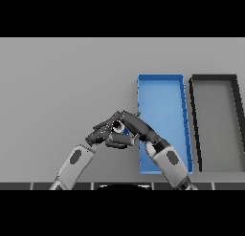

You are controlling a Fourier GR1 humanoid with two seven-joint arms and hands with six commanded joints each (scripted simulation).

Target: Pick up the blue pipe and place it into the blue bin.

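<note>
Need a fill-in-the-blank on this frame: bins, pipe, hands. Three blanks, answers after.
1. The blue bin lies to the ____ of the black bin.
2. The blue pipe shows between the left hand and the ____ hand.
3. Both hands meet beside the blue bin's ____ wall.

Answers: left; right; left

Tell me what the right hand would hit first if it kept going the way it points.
The right hand points up-left, so it would likely meet the left hand first; their fingers already overlap there, though depth is unclear.
</note>
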